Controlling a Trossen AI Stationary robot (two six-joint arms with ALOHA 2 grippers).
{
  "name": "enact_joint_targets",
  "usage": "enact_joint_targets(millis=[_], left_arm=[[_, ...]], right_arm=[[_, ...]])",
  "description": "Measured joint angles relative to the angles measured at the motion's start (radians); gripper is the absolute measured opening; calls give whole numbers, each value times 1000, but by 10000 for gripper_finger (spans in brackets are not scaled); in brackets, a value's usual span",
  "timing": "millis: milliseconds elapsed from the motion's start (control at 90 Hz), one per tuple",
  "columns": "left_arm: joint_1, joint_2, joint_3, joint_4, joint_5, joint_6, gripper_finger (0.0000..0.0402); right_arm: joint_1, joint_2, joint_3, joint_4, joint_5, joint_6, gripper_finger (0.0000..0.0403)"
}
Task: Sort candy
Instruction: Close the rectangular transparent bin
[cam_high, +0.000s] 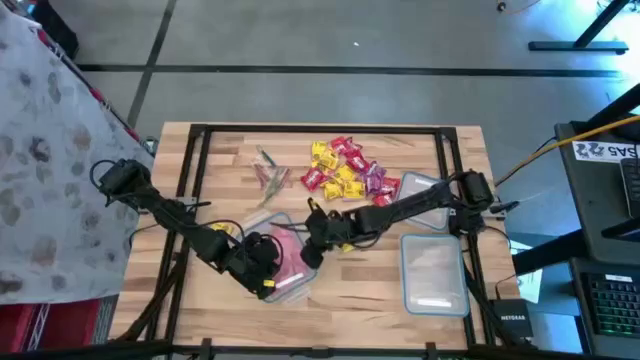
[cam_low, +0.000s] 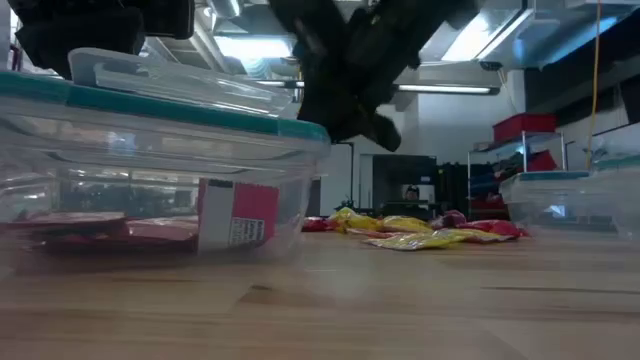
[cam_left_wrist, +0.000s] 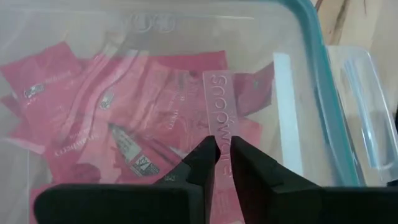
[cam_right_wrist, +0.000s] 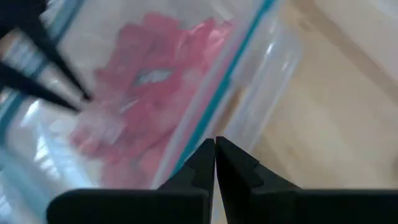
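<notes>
Left hand is over the tub of pink candy; right hand clenched, empty.

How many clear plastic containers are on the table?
3: the teal-rimmed container holding pink candy, centre; a second container beneath the right arm; a third container, front right.

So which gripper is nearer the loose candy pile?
Right. The right gripper sits just below the pile; the left gripper is farther, over the pink-filled container.
</notes>
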Motion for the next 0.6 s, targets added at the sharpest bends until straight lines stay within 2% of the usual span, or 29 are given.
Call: enact_joint_targets(millis=[167, 378, 600], left_arm=[[0, 4, 1, -6, -5, 0, 36], [0, 8, -1, -4, -15, 22, 36], [-4, 7, -69, 93, -22, 3, 11]], right_arm=[[-38, -5, -1, -13, -9, 13, 0], [-68, 32, 0, 59, -157, 21, 0], [-43, 83, 1, 145, -161, 99, 0]])
